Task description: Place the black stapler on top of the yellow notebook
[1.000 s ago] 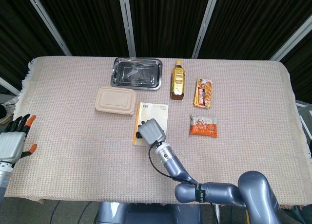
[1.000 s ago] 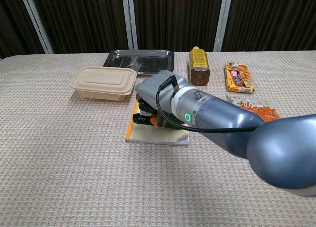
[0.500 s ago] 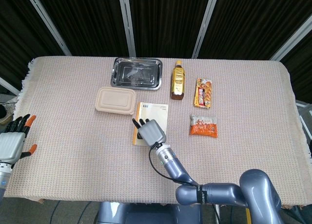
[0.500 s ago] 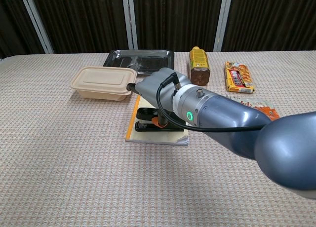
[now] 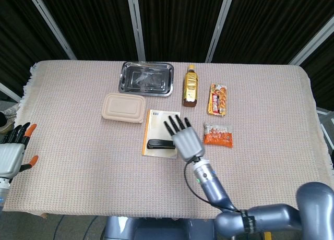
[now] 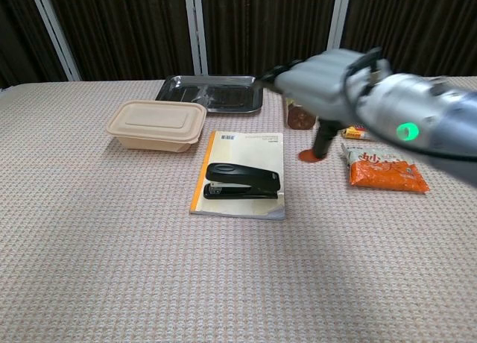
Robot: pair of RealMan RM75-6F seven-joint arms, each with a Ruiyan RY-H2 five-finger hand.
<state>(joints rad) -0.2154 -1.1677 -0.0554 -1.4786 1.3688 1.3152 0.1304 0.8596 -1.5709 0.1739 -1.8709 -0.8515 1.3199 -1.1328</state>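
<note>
The black stapler [image 5: 160, 144] [image 6: 242, 181] lies flat on the yellow notebook [image 5: 163, 126] [image 6: 244, 156], across its near half. My right hand [image 5: 185, 136] [image 6: 325, 83] hovers to the right of the notebook, raised above the table, fingers spread and holding nothing. It looks blurred in the chest view. My left hand [image 5: 12, 152] sits at the far left edge of the head view, off the table's left side, fingers apart and empty.
A beige lidded box [image 5: 124, 107] [image 6: 157, 124] and a metal tray [image 5: 147, 78] [image 6: 212, 92] stand behind the notebook. A bottle [image 5: 190, 86], a snack bar [image 5: 218, 99] and an orange snack pack [image 5: 218, 135] [image 6: 386, 171] lie to the right.
My right hand has let go of the stapler, opened, and drawn back up and to the right. The stapler stays on the notebook. The left hand has barely moved.
</note>
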